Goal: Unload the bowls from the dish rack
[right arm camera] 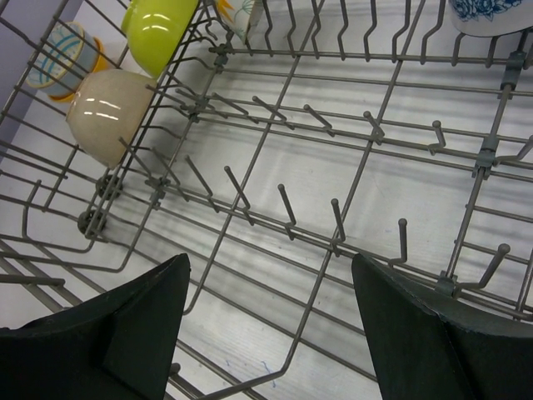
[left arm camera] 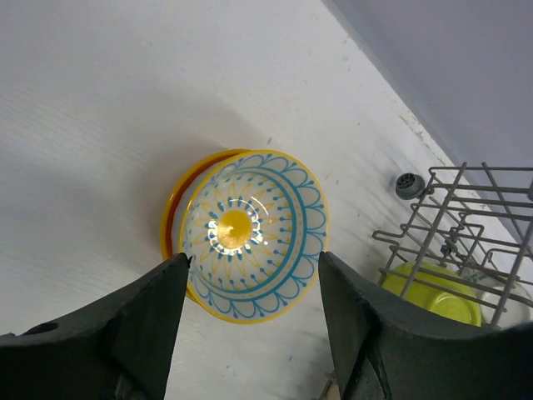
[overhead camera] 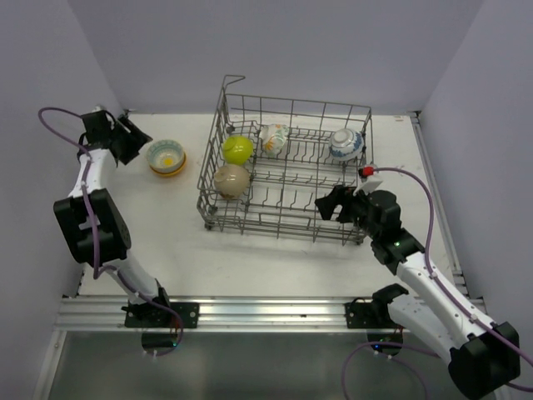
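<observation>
The grey wire dish rack stands mid-table and holds a lime-yellow bowl, a beige bowl, a white floral bowl and a white bowl with blue pattern. Left of it on the table, a white bowl patterned in blue and yellow sits nested in an orange-yellow bowl. My left gripper hovers open over this stack, its fingers clear of the top bowl's rim. My right gripper is open above the rack's near right part, nothing between its fingers.
Upright tines fill the rack floor under the right gripper. A raised wire loop stands at the rack's far left corner. Walls close in the table at the back and both sides. A small red part sits by the rack's right edge.
</observation>
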{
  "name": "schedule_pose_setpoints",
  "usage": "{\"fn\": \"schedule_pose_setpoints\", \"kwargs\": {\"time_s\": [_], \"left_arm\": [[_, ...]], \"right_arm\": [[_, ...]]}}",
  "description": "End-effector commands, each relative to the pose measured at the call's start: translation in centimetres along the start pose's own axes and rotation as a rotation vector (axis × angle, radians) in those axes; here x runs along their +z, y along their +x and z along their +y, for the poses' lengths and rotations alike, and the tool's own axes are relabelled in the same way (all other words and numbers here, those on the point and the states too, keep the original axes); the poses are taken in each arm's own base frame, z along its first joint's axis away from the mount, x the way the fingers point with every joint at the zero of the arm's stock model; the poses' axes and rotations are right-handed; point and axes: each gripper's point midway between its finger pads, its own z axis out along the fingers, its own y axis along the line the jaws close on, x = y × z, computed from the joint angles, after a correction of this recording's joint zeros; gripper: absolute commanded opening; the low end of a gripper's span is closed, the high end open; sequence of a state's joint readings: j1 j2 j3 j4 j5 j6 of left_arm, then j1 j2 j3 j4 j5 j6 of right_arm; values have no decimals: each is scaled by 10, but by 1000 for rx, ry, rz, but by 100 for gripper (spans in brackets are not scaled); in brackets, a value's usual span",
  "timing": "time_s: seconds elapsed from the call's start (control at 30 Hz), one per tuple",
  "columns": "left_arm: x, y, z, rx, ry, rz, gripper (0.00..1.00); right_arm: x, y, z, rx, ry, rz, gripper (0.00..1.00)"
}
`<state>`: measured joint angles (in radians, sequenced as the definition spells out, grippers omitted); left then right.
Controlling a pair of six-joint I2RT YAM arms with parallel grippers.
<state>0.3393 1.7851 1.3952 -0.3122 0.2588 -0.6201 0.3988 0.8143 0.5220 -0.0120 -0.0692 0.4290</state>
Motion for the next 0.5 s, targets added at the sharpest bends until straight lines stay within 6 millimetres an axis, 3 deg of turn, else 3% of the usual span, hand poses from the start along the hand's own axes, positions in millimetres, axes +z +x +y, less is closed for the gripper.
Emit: {"fn": "schedule_pose_setpoints", "kwargs": {"time_s": [0.0, 0.07, 0.13, 0.17, 0.23, 0.27, 0.3, 0.37, 0.47], "left_arm": [[-49, -41, -37, 91, 67, -168, 69], [-58, -32, -51, 131, 94, -182, 70], [-82, -37, -72, 188, 136, -255, 72], [-82, -19, -81, 238, 151, -244, 73], [-99, -8, -108, 306, 219, -284, 75], [-98, 19, -125, 349, 267, -250, 77], [-102, 29, -136, 376, 314, -240, 78], [-103, 61, -155, 417, 408, -157, 79], [-105, 89, -173, 457, 479, -94, 79]], "right_arm": [[1, -14, -1, -2, 15, -40, 83], [0, -24, 2, -2, 15, -62, 83], [-2, -29, 3, 1, 22, -63, 83], [-2, -31, 4, 4, 21, -68, 83], [-2, -41, 8, 20, 16, -88, 83], [-1, -43, 9, 26, 15, -91, 83], [3, -45, 9, 45, 20, -91, 83], [7, -53, 10, 64, 33, -98, 83], [18, -65, 10, 96, 60, -104, 83]]}}
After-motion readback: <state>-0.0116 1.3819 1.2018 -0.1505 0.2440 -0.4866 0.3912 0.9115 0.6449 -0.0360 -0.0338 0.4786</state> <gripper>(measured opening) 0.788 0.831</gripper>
